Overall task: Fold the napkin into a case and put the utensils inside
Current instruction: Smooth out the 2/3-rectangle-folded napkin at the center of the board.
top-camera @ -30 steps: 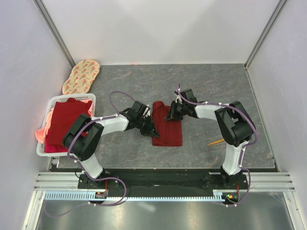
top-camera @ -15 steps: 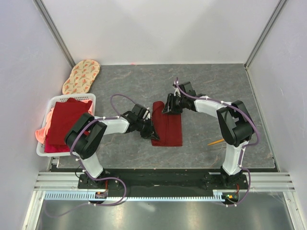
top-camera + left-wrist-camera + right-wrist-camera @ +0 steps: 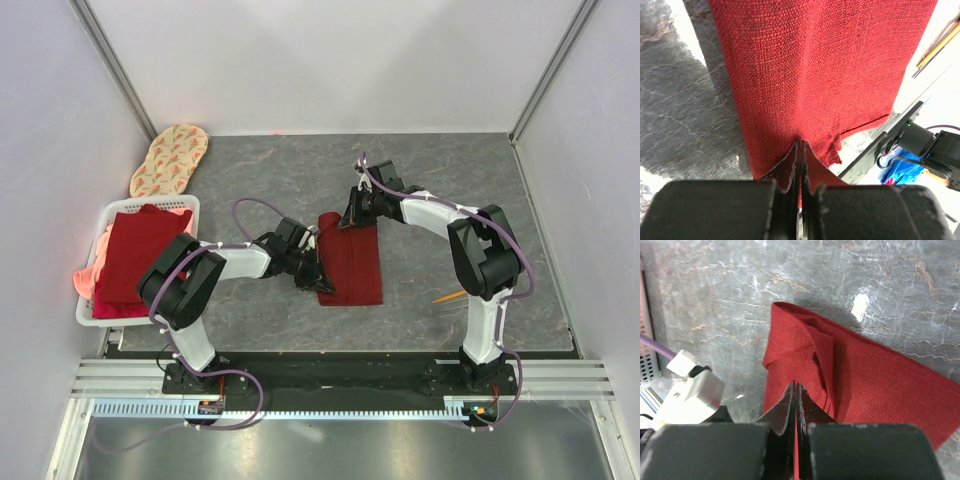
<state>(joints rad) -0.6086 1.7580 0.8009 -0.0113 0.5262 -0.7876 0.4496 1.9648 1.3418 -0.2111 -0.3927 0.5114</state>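
Observation:
The dark red napkin point(image 3: 356, 266) lies on the grey table as a folded upright rectangle. My left gripper point(image 3: 316, 275) is at its near left edge; in the left wrist view the gripper point(image 3: 800, 145) is shut with a sliver of the napkin point(image 3: 815, 65) between its tips. My right gripper point(image 3: 349, 218) is at the far left corner; in the right wrist view this gripper point(image 3: 796, 386) is shut and empty beside a raised fold of the napkin point(image 3: 880, 385). An orange utensil point(image 3: 449, 296) lies to the right, and thin utensils point(image 3: 940, 42) show beyond the cloth.
A white basket point(image 3: 110, 215) holding a brighter red and pink cloth stack point(image 3: 135, 255) stands at the left edge. An oval beige patterned mat point(image 3: 170, 158) lies at the back left. White walls close in the table on three sides.
My right gripper moved away from me toward the napkin's far left corner, opened, and shut again above the cloth. The left gripper stayed shut at the near left edge.

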